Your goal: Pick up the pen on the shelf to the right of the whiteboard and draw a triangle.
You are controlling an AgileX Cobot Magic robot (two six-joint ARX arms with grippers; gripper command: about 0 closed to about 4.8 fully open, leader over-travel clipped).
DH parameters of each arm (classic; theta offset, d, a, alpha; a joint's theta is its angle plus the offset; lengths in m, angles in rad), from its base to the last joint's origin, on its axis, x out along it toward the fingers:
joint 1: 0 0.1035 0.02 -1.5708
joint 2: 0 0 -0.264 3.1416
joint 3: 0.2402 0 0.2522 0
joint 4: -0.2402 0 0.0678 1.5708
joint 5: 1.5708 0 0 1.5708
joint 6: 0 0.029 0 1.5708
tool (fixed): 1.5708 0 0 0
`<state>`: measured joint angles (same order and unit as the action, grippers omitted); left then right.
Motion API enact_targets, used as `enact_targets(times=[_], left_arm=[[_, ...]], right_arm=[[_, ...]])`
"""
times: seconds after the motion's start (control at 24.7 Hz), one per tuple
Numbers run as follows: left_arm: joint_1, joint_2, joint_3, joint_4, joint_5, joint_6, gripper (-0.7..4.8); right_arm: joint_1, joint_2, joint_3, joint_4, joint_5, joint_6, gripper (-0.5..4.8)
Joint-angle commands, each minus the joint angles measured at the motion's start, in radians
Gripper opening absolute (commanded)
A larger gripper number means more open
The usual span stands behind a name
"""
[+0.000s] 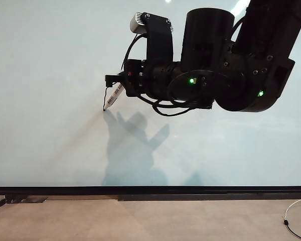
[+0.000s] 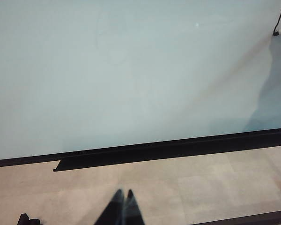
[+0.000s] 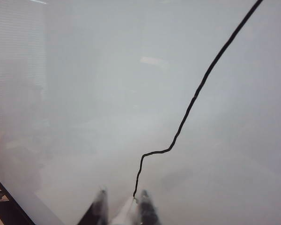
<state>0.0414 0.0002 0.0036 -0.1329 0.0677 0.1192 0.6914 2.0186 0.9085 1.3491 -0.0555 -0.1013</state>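
In the exterior view the pale tan desk (image 1: 140, 221) runs along the near edge, with a thin cable (image 1: 293, 213) curling at its right end, and the whiteboard (image 1: 50, 100) rises from the desk's far edge on a thin black lower frame (image 1: 140, 191). The right arm (image 1: 231, 60) comes in from the upper right corner of that view, bulky and black with small green lights, and reaches across to about the middle of the board. The right gripper (image 1: 113, 88) sits at the arm's left end, its fingers pressed in on the pen (image 1: 112, 99), which it pinches by the upper barrel. The pen hangs below the gripper, slanting down and to the left, its whitish barrel showing a dark label and its black tip touching the board surface, with the arm's shadow (image 1: 133, 150) spread on the board below it. In the right wrist view the right gripper (image 3: 124, 206) shows as two dark fingertips (image 3: 99, 201) close together with the pale pen (image 3: 126, 208) between them, and a thin black wobbly line of the triangle (image 3: 192, 101) starts at the pen tip and runs away across the board toward the far corner of the frame. The left gripper (image 2: 122, 199) appears only in the left wrist view, low over the desk near its front edge, its two dark fingertips pressed together and holding nothing, well apart from the pen, with the whiteboard (image 2: 131, 70) beyond it.
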Motion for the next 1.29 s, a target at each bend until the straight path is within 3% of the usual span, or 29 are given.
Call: enact_targets(times=[0.04, 1.29], left_arm=[[0.0, 0.0, 0.003, 0.006, 0.003, 0.001, -0.05], [0.0, 0.0, 0.003, 0.006, 0.003, 0.001, -0.05]], right_arm=[[-0.005, -0.004, -0.002, 0.035, 0.035, -0.011, -0.03], [-0.088, -0.134, -0.193, 0.062, 0.08, -0.111, -0.03]])
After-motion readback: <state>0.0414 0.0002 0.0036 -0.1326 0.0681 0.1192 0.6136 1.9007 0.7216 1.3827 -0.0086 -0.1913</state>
